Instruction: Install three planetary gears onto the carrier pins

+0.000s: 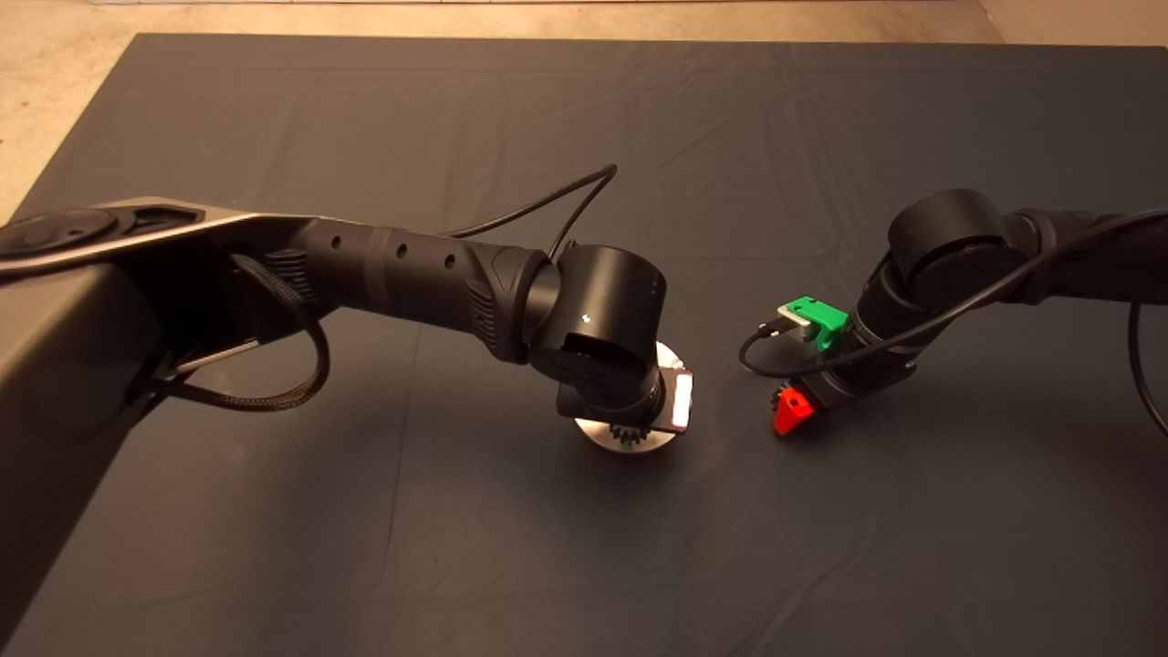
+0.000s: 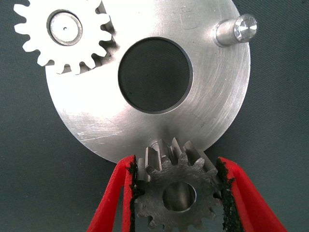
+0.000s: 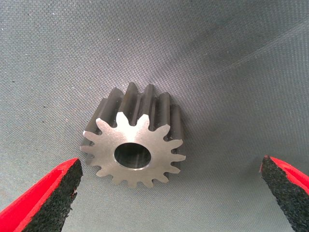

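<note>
- Left gripper (image 2: pixel 176 193): over the near rim of the carrier plate (image 2: pixel 203 116), fingers (image 2: pixel 108 203) closed on a planetary gear (image 2: pixel 176 195) held above a carrier pin (image 2: pixel 155 144); gear not seated.
- Second gear (image 2: pixel 63 31): seated on its pin, flat on the plate.
- Third pin (image 2: pixel 236 30): bare, upright.
- Right gripper (image 3: pixel 169 193): just right of the plate in the head view, fingers (image 3: pixel 48 198) spread wide, empty, either side of a loose gear (image 3: pixel 133 145) lying on the dark mat (image 3: pixel 217 58), not touching it.
</note>
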Available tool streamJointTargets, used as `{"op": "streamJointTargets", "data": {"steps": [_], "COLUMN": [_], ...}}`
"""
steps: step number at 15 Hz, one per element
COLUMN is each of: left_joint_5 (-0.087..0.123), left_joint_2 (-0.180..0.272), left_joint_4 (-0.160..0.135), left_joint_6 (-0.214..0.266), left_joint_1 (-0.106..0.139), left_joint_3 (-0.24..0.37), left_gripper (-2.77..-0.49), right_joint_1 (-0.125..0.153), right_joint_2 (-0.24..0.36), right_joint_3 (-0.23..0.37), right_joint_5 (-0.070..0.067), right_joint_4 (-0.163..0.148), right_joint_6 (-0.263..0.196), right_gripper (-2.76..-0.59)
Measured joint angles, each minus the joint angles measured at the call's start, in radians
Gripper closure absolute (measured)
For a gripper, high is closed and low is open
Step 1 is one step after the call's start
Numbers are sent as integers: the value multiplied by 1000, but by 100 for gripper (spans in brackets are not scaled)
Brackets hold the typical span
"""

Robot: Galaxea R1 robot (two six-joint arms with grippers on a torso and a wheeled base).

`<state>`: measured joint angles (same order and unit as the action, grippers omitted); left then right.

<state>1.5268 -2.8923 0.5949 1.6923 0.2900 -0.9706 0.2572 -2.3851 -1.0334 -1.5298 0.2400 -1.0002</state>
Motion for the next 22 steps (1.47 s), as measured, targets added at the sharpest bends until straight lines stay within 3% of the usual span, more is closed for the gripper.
{"op": "streamJointTargets", "data": {"steps": [7, 22], "left_joint_5": [0, 0], "left_joint_2": [0, 0], "left_joint_4": [41, 46], "left_joint_6": [0, -3], "left_joint_1": [-2, -16], "left_joint_3": [2, 37], "left_gripper": [-84, -84], "right_joint_1": [0, -10], "right_joint_2": [0, 0], "right_joint_3": [0, 0], "right_joint_5": [0, 0], "right_joint_4": [0, 3], "right_joint_6": [1, 1], "right_gripper": [-276, -276]}}
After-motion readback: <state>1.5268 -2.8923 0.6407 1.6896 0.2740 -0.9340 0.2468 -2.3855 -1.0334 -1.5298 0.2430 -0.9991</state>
